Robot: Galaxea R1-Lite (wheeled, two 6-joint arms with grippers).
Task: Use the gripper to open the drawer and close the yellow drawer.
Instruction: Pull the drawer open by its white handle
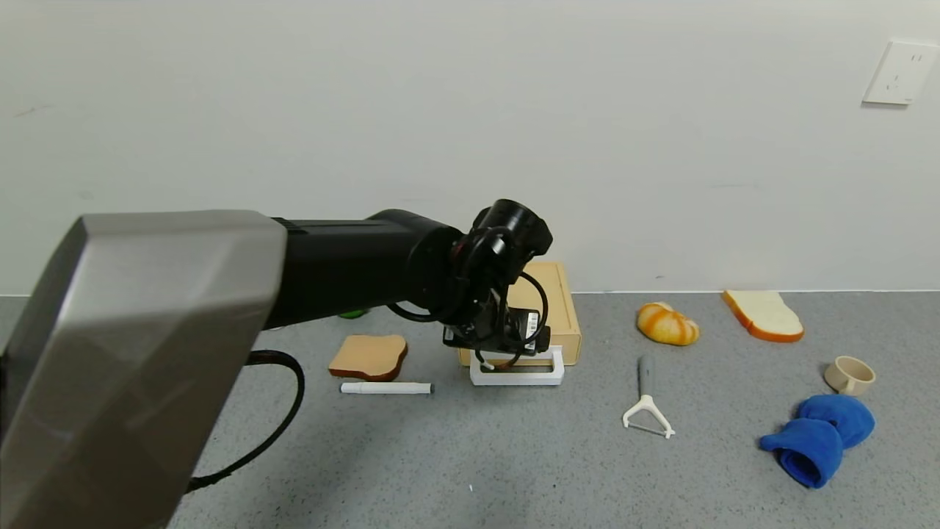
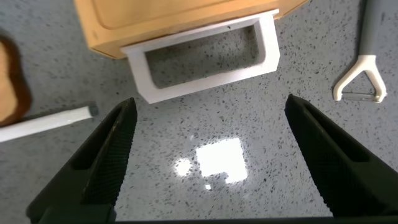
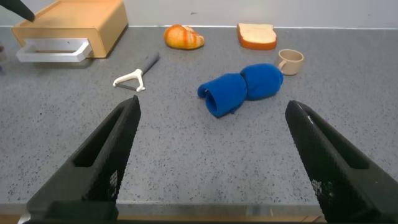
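No readable text shows anywhere; the small white label on the left arm's wrist box seems to carry print, too small to make out.

The left arm reaches forward across the counter, its wrist bent down so the left gripper hangs low with fingers spread wide. The right gripper sits low over the near edge, fingers also wide apart.
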